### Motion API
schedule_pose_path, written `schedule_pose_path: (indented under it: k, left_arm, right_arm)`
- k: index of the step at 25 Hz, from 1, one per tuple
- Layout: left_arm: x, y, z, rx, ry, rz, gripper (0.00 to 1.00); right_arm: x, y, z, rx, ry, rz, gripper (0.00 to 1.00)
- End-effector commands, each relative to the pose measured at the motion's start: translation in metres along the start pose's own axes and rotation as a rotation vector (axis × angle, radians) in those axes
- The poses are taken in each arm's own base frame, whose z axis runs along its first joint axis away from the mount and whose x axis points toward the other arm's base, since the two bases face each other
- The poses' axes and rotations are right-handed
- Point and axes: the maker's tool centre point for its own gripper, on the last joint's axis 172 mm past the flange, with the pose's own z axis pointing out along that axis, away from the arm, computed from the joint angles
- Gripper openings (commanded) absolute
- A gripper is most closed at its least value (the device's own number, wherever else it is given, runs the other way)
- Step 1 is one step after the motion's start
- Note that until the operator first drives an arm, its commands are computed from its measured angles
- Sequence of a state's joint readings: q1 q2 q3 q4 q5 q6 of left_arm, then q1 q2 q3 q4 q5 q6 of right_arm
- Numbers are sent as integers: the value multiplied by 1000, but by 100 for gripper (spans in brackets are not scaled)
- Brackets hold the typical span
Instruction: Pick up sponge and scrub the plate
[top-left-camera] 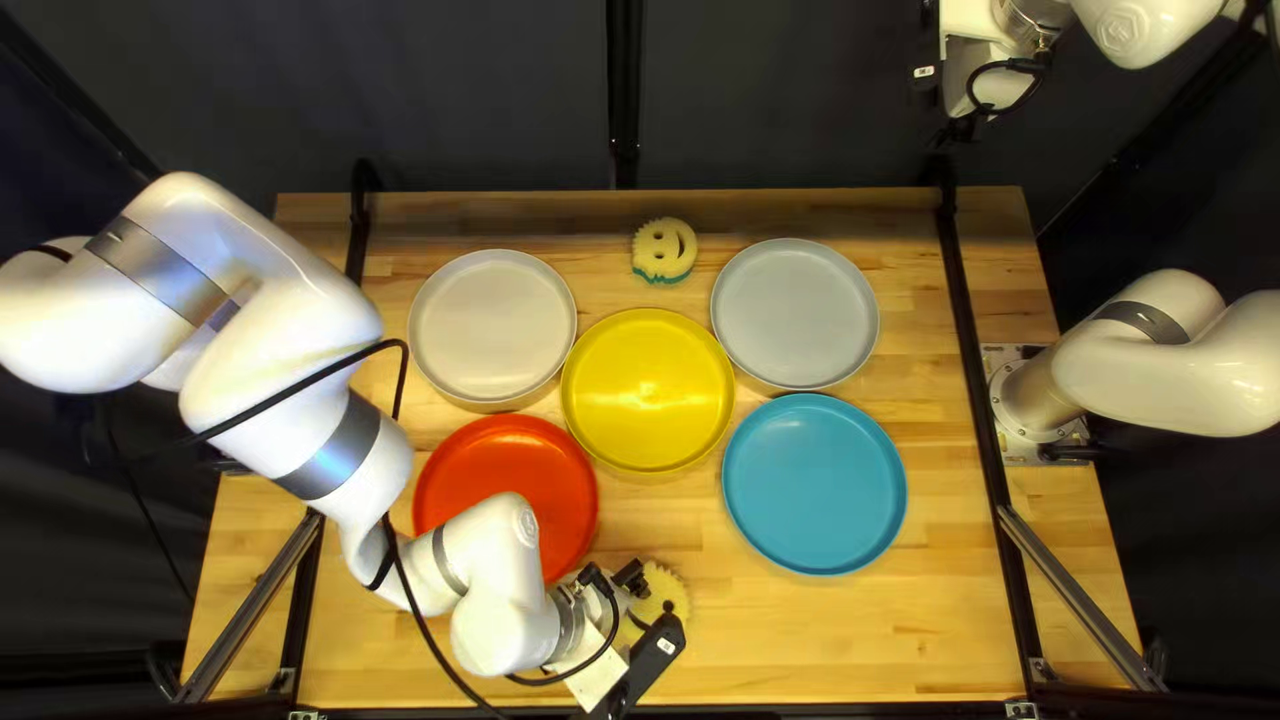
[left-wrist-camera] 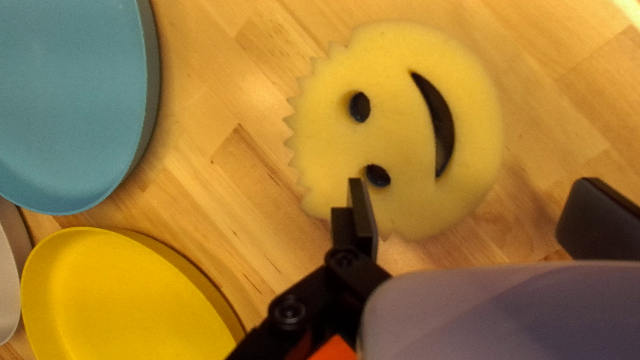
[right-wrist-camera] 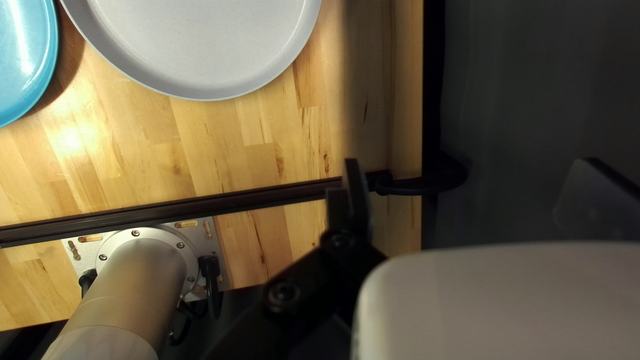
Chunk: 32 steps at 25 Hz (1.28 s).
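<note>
Picking up comes first: the left gripper (left-wrist-camera: 471, 183) hangs, fingers parted, over the near sponge (top-left-camera: 671, 587), which lies at six o'clock from the yellow plate (top-left-camera: 648, 391) in the top left view, so it should straddle, lower and close. The right gripper (right-wrist-camera: 471, 163), also spread, grasps nothing. From the sponge, mind the red plate (top-left-camera: 527, 460) toward ten o'clock and blue plate (top-left-camera: 814, 484) toward two; bare wood (top-left-camera: 827, 640) toward three gives lifting room.

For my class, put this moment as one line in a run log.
left hand: open over near sponge | right hand: open, away from plates | near sponge: on table, ungripped | scrubbing: none
</note>
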<state>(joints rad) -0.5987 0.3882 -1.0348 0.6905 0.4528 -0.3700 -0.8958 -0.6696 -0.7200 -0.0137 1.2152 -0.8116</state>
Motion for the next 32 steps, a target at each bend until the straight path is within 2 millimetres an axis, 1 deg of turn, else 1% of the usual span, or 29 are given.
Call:
schedule_pose_path:
  k: [1, 2, 3, 22, 23, 24, 25, 32]
  left_arm:
    - [3, -1, -2, -4, -3, 8, 97]
    - [3, -1, -2, -4, -4, 10, 56]
    - [3, -1, -2, -4, -4, 10, 0]
    - [3, -1, -2, -4, -4, 10, 0]
    - [3, -1, -2, -4, -4, 10, 6]
    - [3, -1, -2, -4, -4, 10, 99]
    - [3, -1, -2, -4, -4, 10, 100]
    - [3, -4, -4, 4, -11, -5, 100]
  right_arm:
    - [0, 0, 0, 0, 0, 0, 100]
    - [0, 0, 0, 0, 0, 0, 100]
    - [0, 0, 0, 0, 0, 0, 100]
    - [0, 0, 0, 0, 0, 0, 100]
    - [0, 0, 0, 0, 0, 0, 100]
    - [0, 0, 0, 0, 0, 0, 100]
    - [0, 0, 0, 0, 0, 0, 100]
    - [0, 0, 0, 0, 0, 0, 100]
